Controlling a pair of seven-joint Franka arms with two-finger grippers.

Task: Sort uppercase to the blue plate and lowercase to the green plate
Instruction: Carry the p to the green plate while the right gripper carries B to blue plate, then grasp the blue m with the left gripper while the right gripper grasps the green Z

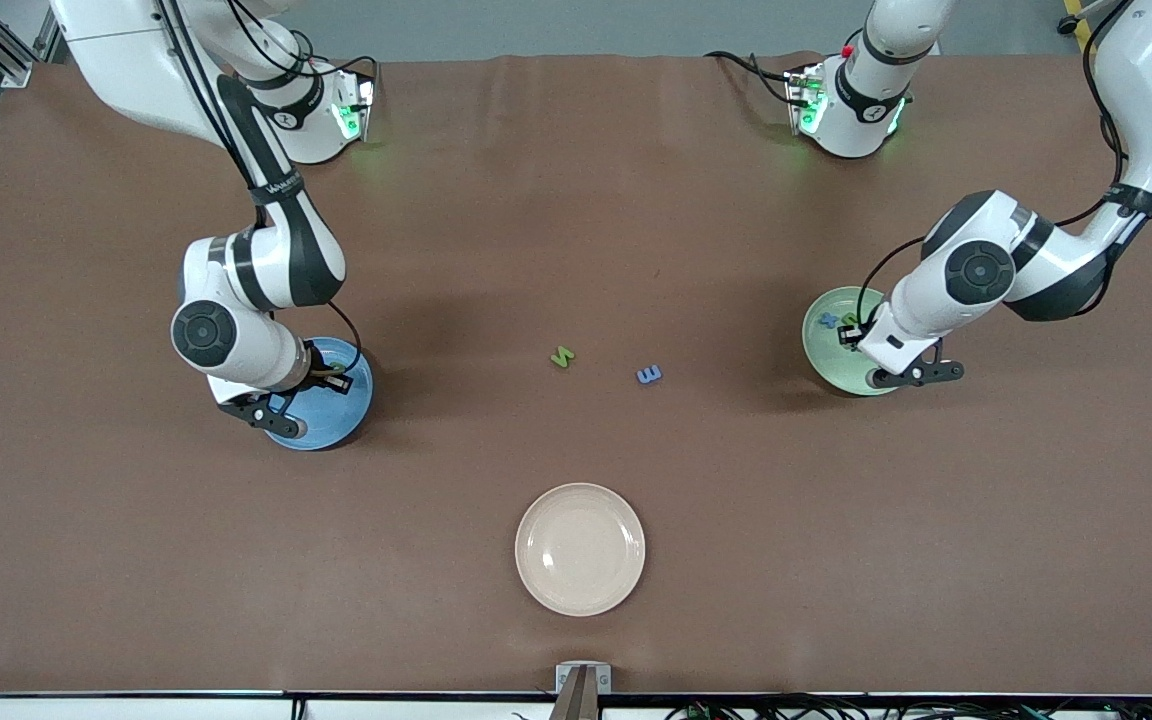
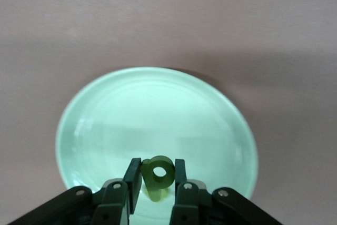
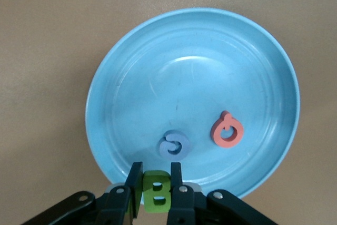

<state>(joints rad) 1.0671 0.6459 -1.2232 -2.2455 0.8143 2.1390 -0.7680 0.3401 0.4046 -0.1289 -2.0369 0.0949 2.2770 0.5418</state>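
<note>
My left gripper (image 2: pixel 157 171) is shut on the green p (image 2: pixel 159 178) and holds it just over the pale green plate (image 2: pixel 158 104). In the front view that plate (image 1: pixel 831 365) holds the blue x (image 1: pixel 828 320) and a green letter (image 1: pixel 848 318), with the left gripper (image 1: pixel 861 338) over them. My right gripper (image 3: pixel 156 180) is shut on the green B (image 3: pixel 156 196) over the rim of the blue plate (image 3: pixel 195 67). The blue G (image 3: pixel 174 145) and the red Q (image 3: pixel 227 130) lie in that plate. The green N (image 1: pixel 562 356) and the blue m (image 1: pixel 649 374) lie on the table between the two plates.
A cream plate (image 1: pixel 579 548) sits nearer the front camera than the two loose letters, mid-table. The blue plate (image 1: pixel 336 410) is toward the right arm's end, under the right gripper (image 1: pixel 316 378). The brown table covering (image 1: pixel 576 200) runs up to the arm bases.
</note>
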